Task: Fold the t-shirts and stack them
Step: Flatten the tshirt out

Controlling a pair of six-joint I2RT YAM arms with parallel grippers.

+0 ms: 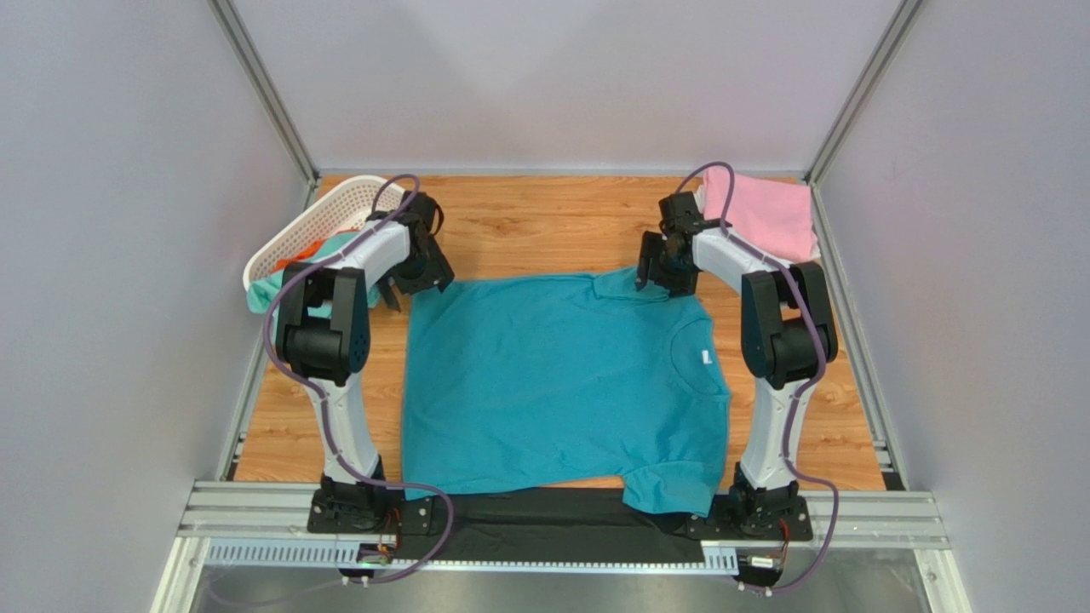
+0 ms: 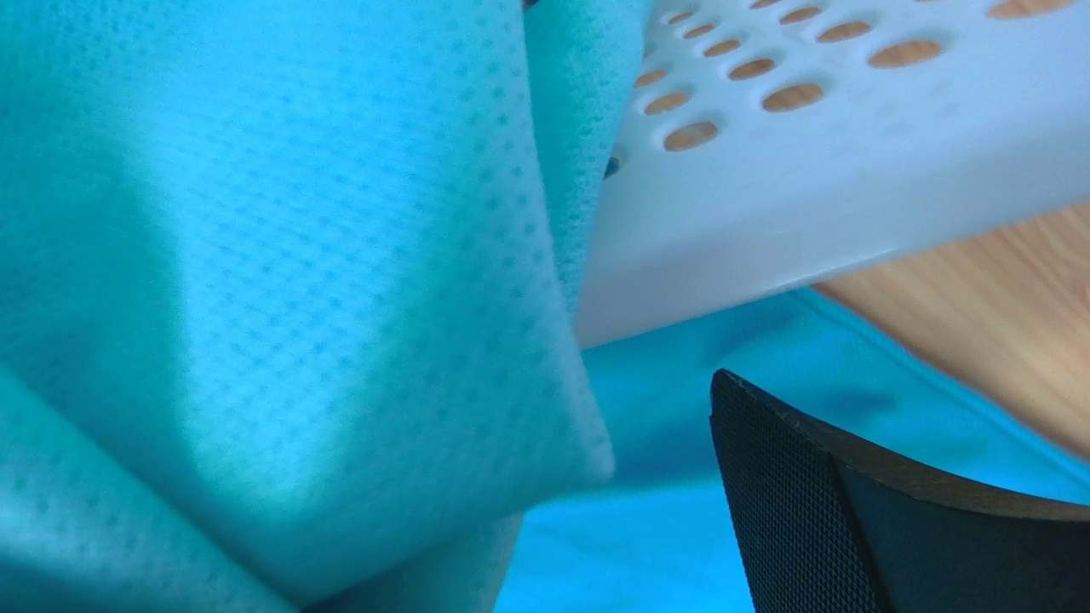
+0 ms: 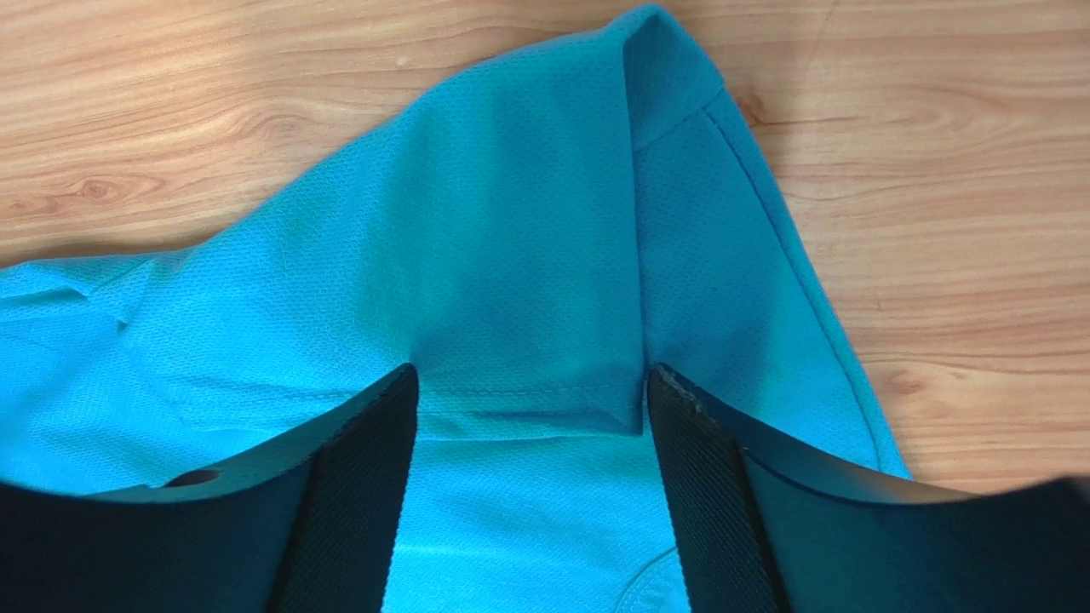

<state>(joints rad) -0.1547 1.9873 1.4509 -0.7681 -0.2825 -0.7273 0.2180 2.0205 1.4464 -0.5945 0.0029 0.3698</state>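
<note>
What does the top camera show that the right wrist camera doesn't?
Only the top view: the whole teal t-shirt spread out, a pink t-shirt in the far right corner, the white basket, the left gripper. Only the right wrist view: the sleeve with its folded-over edge and seam stitching. Both: the right gripper, jaws apart, over that sleeve on the wooden table.

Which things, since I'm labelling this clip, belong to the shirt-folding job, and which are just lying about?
Job: teal t-shirt, spread flat; pink t-shirt, far right corner; mint-green t-shirt, far left.
Lying about: white basket; wooden table.
</note>
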